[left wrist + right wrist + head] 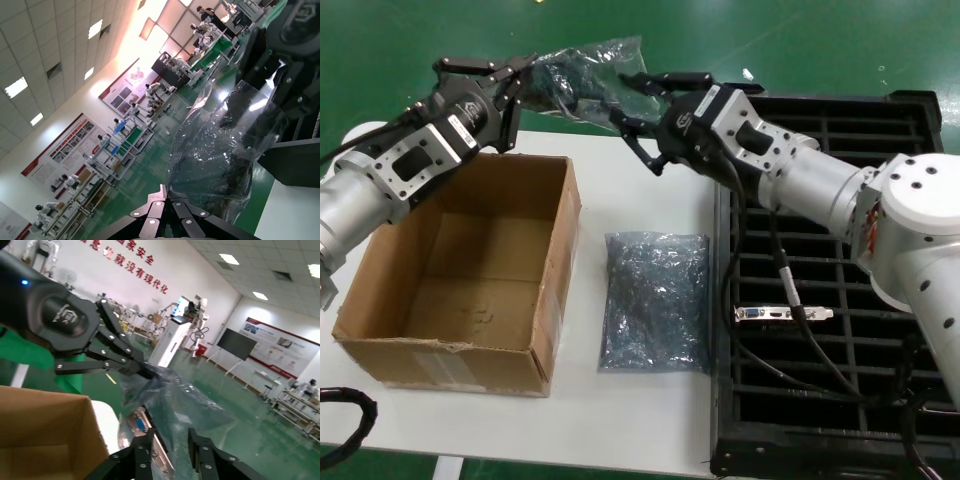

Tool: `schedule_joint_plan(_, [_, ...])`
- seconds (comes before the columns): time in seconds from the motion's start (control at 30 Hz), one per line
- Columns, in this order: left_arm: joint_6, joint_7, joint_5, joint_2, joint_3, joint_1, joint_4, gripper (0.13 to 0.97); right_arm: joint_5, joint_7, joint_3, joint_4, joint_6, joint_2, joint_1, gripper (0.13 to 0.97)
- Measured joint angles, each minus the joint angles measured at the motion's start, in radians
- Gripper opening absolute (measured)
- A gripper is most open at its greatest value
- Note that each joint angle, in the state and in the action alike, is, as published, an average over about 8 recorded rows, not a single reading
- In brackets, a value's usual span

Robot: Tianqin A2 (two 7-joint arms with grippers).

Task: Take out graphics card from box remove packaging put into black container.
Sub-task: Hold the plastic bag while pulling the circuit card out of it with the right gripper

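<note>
A: What does the head view give you?

B: Both arms are raised over the far edge of the white table (pixel 640 410), meeting above the cardboard box (pixel 470 290). The left gripper (pixel 525 75) is pinched shut on one end of a crinkly anti-static bag (pixel 588 72); the right gripper (pixel 632 105) has its fingers spread around the other end, one above the plastic and one below.

A: Is the graphics card in that bag?

B: From the head view only a dark mass shows inside. The right wrist view adds more: a silver bracket with a blue port (pixel 137 424) sits in the plastic just above the right gripper's fingers (pixel 145 447), with the box's brown flap (pixel 45 435) below and the left gripper (pixel 142 371) clamped on the bag's far end.

A: And the left wrist view?

B: It shows the bag (pixel 220 150) hanging from the left gripper's closed fingertips (pixel 162 195), the right arm dark behind it, and a factory hall beyond. A strip of table shows there.

A: What else is around?

B: A second, flat bag (pixel 655 300) lies on the table between the box and the black container (pixel 820 440). Another graphics card (pixel 783 313) stands in one of the container's slots, partly crossed by the right arm's cable (pixel 790 300). The box looks empty inside.
</note>
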Motion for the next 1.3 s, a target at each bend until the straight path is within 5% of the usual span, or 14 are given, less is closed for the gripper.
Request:
schedule_joint_plan(0.3, [0.024, 0.034, -0.01, 0.002, -0.007, 0.001, -0.003, 0.14, 0.005, -0.042, -0.013, -0.08, -0.035, -0.02, 0.033, 0.227])
schedule_joint_plan(0.57, [0.074, 0.103, -0.028, 0.0, -0.019, 0.0, -0.005, 0.14, -0.036, -0.006, -0.057, -0.061, -0.04, -0.01, 0.03, 0.259])
schedule_joint_plan(0.9, [0.074, 0.02, -0.007, -0.035, 0.013, 0.045, -0.09, 0.14, -0.026, -0.021, -0.049, -0.051, -0.039, -0.007, 0.019, 0.324])
schedule_joint_plan(1.3, [0.073, -0.007, 0.003, -0.043, 0.032, 0.069, -0.114, 0.14, 0.01, -0.087, -0.02, -0.09, -0.048, -0.023, 0.034, 0.271])
